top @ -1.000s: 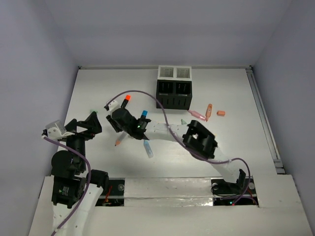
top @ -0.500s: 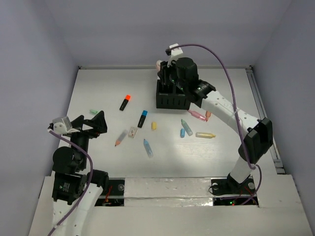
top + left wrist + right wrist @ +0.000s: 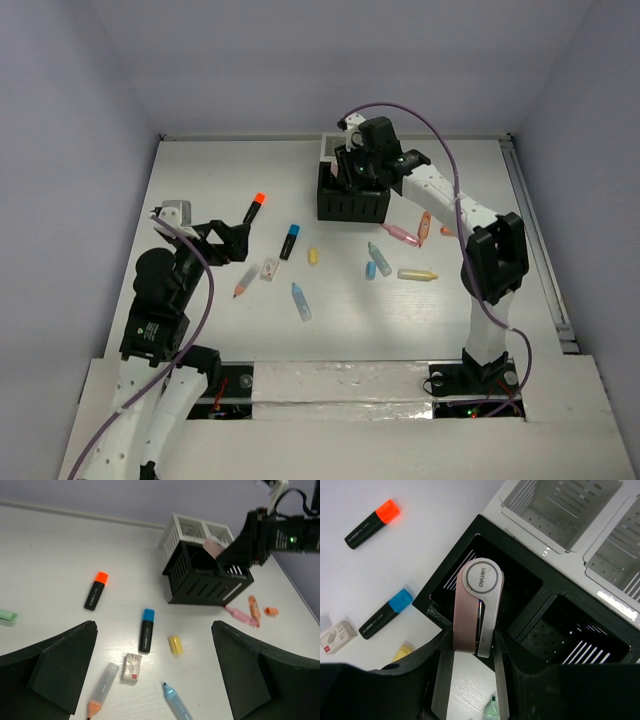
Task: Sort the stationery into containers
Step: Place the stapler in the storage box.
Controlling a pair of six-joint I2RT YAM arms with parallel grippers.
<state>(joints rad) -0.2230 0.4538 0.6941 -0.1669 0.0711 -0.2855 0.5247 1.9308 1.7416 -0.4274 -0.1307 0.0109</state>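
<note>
My right gripper (image 3: 350, 166) is shut on a pink-and-white oblong item (image 3: 476, 605) and holds it over the left black compartment of the organizer (image 3: 547, 592), whose white part (image 3: 560, 510) lies behind. The held item also shows in the left wrist view (image 3: 214, 546). My left gripper (image 3: 226, 240) is open and empty, above the table left of the loose stationery. Below it lie a blue-capped marker (image 3: 146, 630), a white eraser (image 3: 132, 661), a small yellow piece (image 3: 175, 644), an orange-tipped highlighter (image 3: 100, 690) and a blue highlighter (image 3: 176, 705). An orange-capped marker (image 3: 254, 208) lies farther back.
Right of the organizer's black part (image 3: 350, 205) lie a pink highlighter (image 3: 400, 234), an orange one (image 3: 425, 226) and a small orange piece (image 3: 448, 231). A teal highlighter (image 3: 380, 258), a small blue piece (image 3: 370, 269) and a yellow highlighter (image 3: 417, 274) lie nearer. A green piece (image 3: 6, 615) lies far left.
My right arm has swung from the table's left-middle to over the organizer, carrying the pink item, and now sits higher, over the black part. My left gripper has moved right.
</note>
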